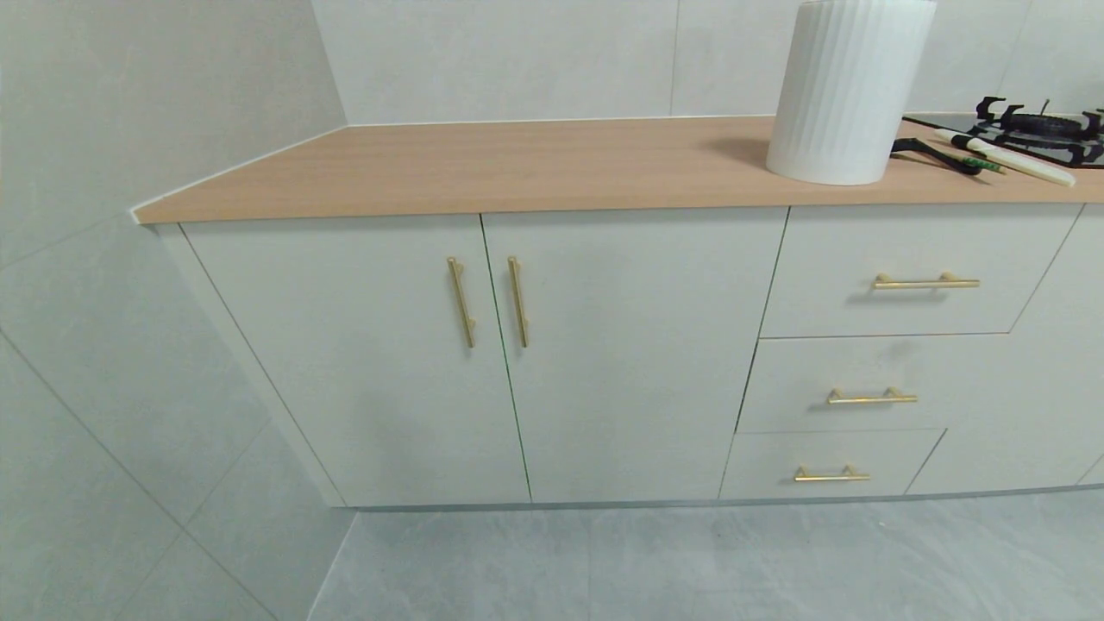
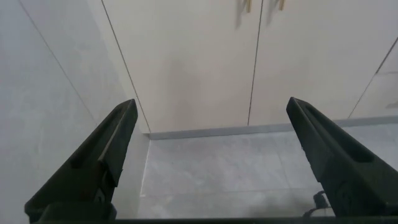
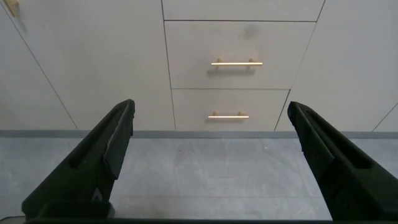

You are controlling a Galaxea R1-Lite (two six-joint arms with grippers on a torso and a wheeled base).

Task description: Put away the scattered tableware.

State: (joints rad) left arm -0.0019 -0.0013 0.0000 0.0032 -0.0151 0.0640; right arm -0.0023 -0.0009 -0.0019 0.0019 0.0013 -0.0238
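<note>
Tableware (image 1: 1009,158) lies on the counter (image 1: 517,164) beside a white canister (image 1: 841,95).
Left gripper (image 2: 211,104) and right gripper (image 3: 210,106) gape wide, empty, facing the cabinet (image 1: 604,362).

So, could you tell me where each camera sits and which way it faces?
Head view: on the head, facing forward and down at the counter with white jar and utensils, cupboard doors below.
Left wrist view: on the left wrist, looking past the open left pincer at the door bottoms and floor.
Right wrist view: on the right wrist, looking past the open right pincer at the two lower drawers.
Shared: head and left wrist views show the doors; head and right wrist views, the drawers.
</note>
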